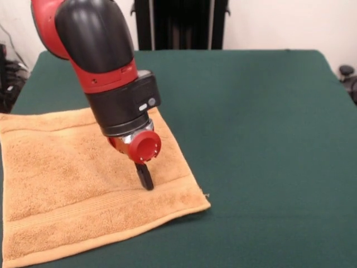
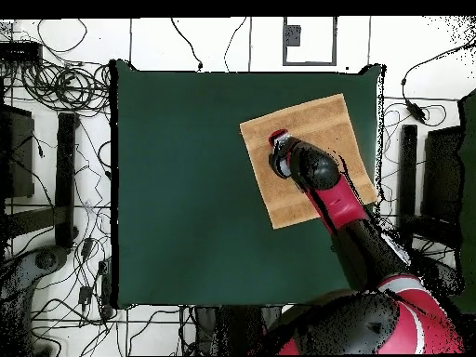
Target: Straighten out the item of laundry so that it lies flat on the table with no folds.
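Fingers (image 1: 146, 176) show in the front view as one short black stub pointing down from a round red cap at the arm's end, its tip on or just above the towel (image 1: 83, 184); whether they stand wide or narrow cannot be told, since only this single dark piece is visible and nothing appears to be held.

That towel is golden-tan terry cloth with a nubby looped pile, roughly square, with a flatter woven band running parallel to its near hem and a narrow stitched hem all round. It lies spread on the desk (image 1: 262, 139), smooth across its visible surface apart from faint ripples, and a small thread or tag end sticks out at its near right corner. In the front view it sits at the left, running off the left and bottom edges of the picture.

From overhead, the towel's whole outline shows: a slightly turned square near the desk's upper right corner, with the red and black arm (image 2: 325, 181) crossing over its lower right part. The desk itself is a large rectangle of matte dark green cloth.
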`<control>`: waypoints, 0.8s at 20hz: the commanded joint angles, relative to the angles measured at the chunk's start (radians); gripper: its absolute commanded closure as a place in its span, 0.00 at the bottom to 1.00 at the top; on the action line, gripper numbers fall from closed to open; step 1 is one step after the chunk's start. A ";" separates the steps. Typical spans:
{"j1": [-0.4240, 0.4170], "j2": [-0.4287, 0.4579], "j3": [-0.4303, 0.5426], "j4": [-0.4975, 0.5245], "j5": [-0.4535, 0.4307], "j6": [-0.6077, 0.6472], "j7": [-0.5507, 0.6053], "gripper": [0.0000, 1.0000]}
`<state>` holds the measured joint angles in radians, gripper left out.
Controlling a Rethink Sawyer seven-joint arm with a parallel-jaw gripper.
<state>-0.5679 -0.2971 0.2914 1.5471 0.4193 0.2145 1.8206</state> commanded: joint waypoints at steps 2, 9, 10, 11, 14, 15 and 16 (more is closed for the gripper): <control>0.029 0.076 0.218 0.054 0.078 -0.056 0.255 1.00; 0.019 0.074 0.240 0.063 0.088 -0.051 0.258 1.00; 0.017 0.074 0.243 0.064 0.089 -0.050 0.257 1.00; 0.017 0.074 0.244 0.065 0.090 -0.049 0.257 1.00; 0.007 0.073 0.260 0.075 0.093 -0.047 0.259 1.00; -0.003 0.076 0.276 0.081 0.094 -0.049 0.261 1.00; -0.014 0.080 0.293 0.088 0.095 -0.048 0.262 1.00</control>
<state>-0.6034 -0.2525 0.4243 1.5522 0.4420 0.1926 1.8206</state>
